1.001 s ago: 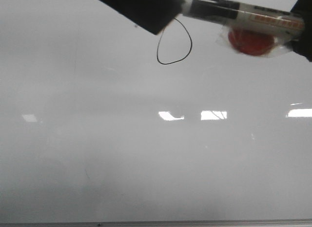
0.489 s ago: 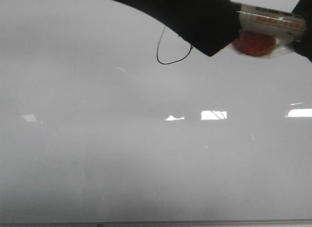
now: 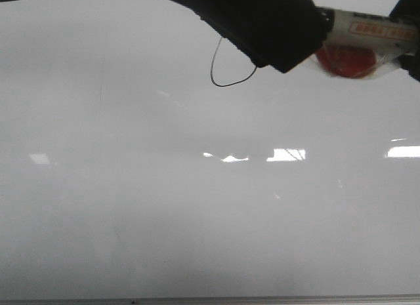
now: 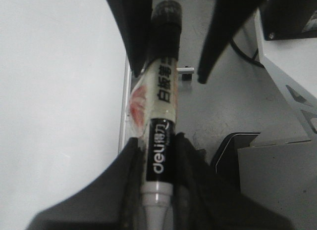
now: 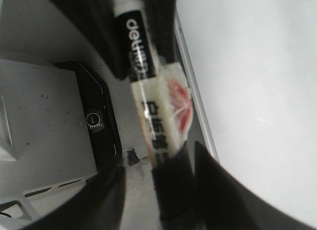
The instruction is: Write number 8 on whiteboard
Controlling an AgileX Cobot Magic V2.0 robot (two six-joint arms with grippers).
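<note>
**A:** Front view first. What's there?

**B:** The whiteboard (image 3: 197, 206) fills nearly everything, pale and glossy, with bright rectangular reflections across its middle and a thin grey frame along the bottom edge. Near the top, a little right of centre, sits the number 8 (image 3: 226, 72), a thin black line. Only the lower loop shows; a dark arm covers its upper right part.

**A:** And beside that arm?

**B:** A marker (image 3: 371, 31) pokes out at the upper right, white-barrelled with red print, and a red blob wrapped in clear film hangs just under it.

**A:** Left wrist view?

**B:** The left claw (image 4: 159, 156) is closed on the marker (image 4: 161, 121), its fingers (image 4: 126, 175) pressed to either side of the black band near the white end. The barrel runs away from it to a black end lying between two other dark fingers. The whiteboard (image 4: 54, 101) lies to one side, its edge close beside the barrel.

**A:** Right wrist view?

**B:** The right claw (image 5: 173, 185) has opened around the dark end of the same marker (image 5: 151, 106). The whiteboard (image 5: 257, 91) is alongside. On the other side is a grey housing with a small camera lens (image 5: 94, 120).
</note>
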